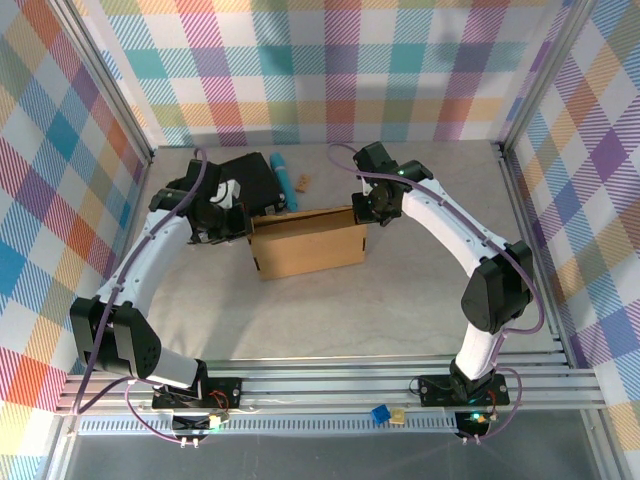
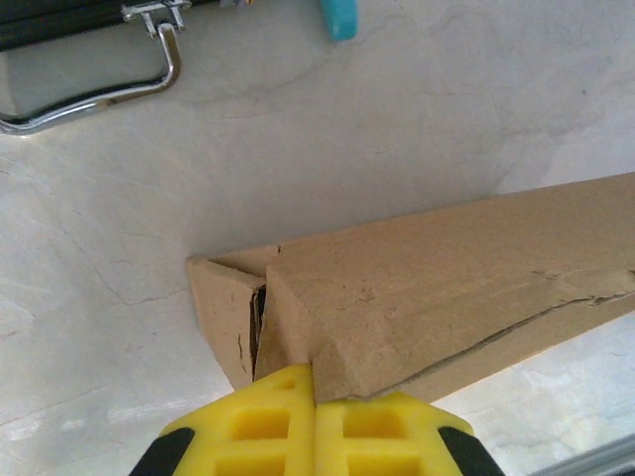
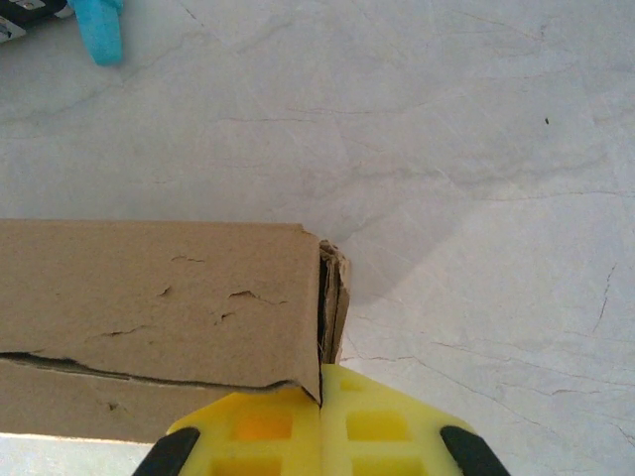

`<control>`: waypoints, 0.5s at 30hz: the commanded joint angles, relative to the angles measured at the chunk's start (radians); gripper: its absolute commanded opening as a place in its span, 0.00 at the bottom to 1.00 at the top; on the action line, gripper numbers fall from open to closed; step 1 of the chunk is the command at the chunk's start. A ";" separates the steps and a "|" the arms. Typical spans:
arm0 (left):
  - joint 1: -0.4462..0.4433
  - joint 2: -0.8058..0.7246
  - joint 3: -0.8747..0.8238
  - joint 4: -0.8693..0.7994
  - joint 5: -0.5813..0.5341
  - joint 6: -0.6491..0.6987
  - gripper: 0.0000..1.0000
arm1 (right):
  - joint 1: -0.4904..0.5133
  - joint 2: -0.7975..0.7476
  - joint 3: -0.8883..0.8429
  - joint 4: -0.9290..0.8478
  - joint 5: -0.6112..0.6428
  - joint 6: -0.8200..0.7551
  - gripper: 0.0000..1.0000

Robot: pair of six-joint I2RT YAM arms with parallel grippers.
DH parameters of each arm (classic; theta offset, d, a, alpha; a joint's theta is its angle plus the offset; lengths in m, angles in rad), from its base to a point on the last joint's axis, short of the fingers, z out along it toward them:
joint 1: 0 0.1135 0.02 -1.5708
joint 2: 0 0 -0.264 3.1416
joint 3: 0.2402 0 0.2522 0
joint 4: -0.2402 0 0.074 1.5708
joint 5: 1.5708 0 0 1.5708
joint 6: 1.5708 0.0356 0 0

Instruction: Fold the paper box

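The folded brown corrugated cardboard paper box (image 1: 306,243) lies near the middle of the grey worktop (image 1: 400,310), toward the far edge. The left gripper (image 2: 315,382) and right gripper (image 3: 320,382), each with yellow fingers pressed together, sit tip-first at its opposite ends

Box (image 1: 307,243) at mid-tabletop (image 1: 400,300), a hand at each end.
The left hand (image 1: 238,226) meets the box's left end and the right hand (image 1: 362,210) meets its right end. Behind the box, nearer the left, lies a case (image 1: 245,178), with a tube (image 1: 281,178) just beside the case's right edge.
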 commanded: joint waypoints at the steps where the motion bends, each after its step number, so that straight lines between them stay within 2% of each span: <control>1: 0.042 0.017 -0.016 -0.025 0.077 -0.047 0.00 | -0.002 -0.029 -0.001 -0.023 0.044 0.016 0.00; 5: 0.046 0.025 -0.012 -0.005 0.134 -0.086 0.00 | -0.003 -0.027 -0.001 -0.025 0.047 0.015 0.00; 15: 0.071 0.008 -0.040 -0.034 0.116 -0.052 0.00 | -0.004 -0.024 -0.003 -0.026 0.049 0.018 0.00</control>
